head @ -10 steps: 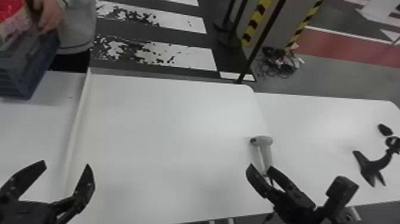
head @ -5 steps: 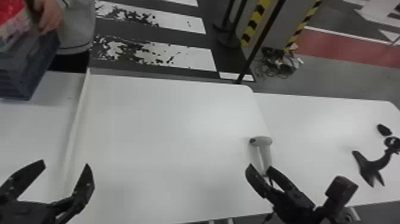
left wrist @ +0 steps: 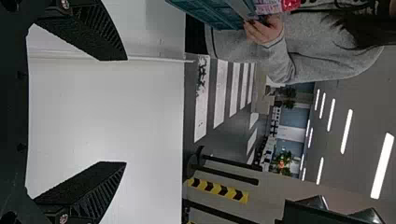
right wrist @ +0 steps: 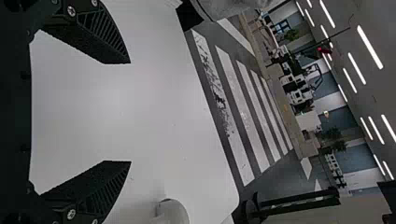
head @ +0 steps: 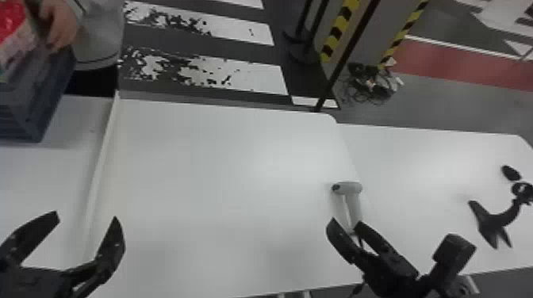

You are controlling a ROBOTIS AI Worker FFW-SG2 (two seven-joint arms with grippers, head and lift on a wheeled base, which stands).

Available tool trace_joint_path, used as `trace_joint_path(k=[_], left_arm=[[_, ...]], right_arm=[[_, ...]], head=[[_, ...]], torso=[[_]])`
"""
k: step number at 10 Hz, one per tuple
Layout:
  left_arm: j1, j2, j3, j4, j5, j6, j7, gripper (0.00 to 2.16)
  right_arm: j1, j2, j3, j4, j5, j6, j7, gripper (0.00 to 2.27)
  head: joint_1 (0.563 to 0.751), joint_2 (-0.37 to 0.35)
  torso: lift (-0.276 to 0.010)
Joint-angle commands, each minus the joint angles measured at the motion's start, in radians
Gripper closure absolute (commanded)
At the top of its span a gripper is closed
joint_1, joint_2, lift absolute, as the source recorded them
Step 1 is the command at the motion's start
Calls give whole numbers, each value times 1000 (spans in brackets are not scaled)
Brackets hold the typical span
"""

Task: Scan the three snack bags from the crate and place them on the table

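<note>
Left hand point(head: 85, 216): 2 fingers apart | snack bag point(head: 14, 25), crate point(head: 33, 105) well ahead | right hand point(head: 346, 222): apart | scanner point(head: 349, 188) just ahead

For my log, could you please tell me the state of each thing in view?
Left claw, open, holding nothing.
Right claw, open, holding nothing.
Scanner, on the table, ungripped.
Crate, at the left, a person's hand at its rim.
Red snack bag, at the crate's top, in neither claw.
Black stand, at the right.
</note>
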Motion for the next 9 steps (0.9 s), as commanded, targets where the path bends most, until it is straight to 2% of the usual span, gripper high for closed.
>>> trace_joint_path(k=[1,2,6,9], left_arm=[[3,1,2,2,1,-18,4,76],[4,2,6,5,1,-25,6,76],[21,5,29,43,7,-138,9,76],[55,7,49,0,24,-166,-11,80]], right_arm=[[-1,0,0,0,0,0,0,124],[-1,0,-1,0,0,0,0,124],[-1,0,0,0,0,0,2,124],[7,2,0,0,-5,0,3,124]], head=[[695,-297],[695,-294],[695,-278],[695,-256]], torso=[[-62],[-62],[-62],[-62]])
